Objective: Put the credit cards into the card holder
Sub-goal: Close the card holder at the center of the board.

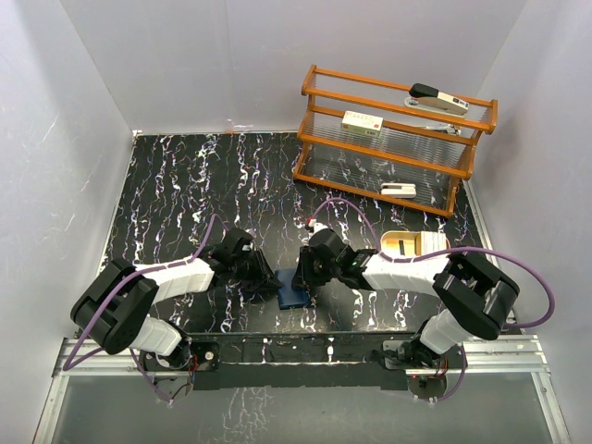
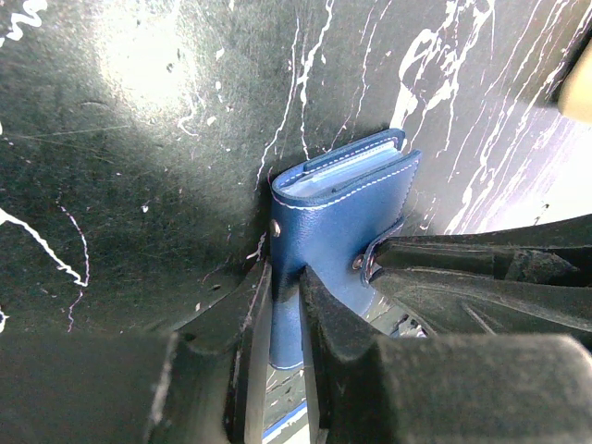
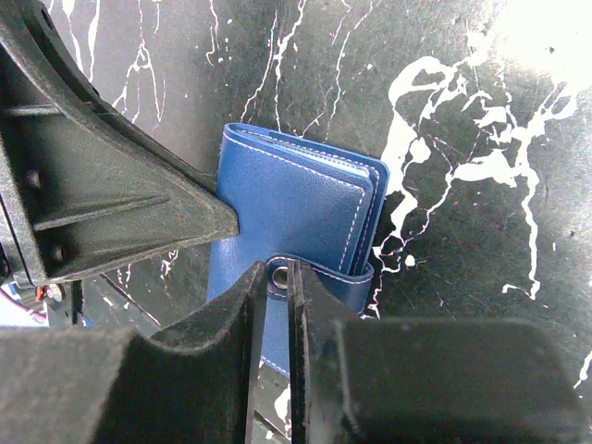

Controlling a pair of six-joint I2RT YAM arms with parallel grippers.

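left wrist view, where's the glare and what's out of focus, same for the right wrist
Left wrist: a glare patch whitens the tabletop at upper left; the wallet is sharp, the jaws at the bottom soft and dark. Right wrist: glare washes the upper right corner; wallet sharp, jaws softer in the foreground.

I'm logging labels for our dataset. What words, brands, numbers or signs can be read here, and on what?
None can be read.
The card holder shows only blue leather, stitching and a snap, no print.
The white devices on the wooden rack carry small marks, too small to read.
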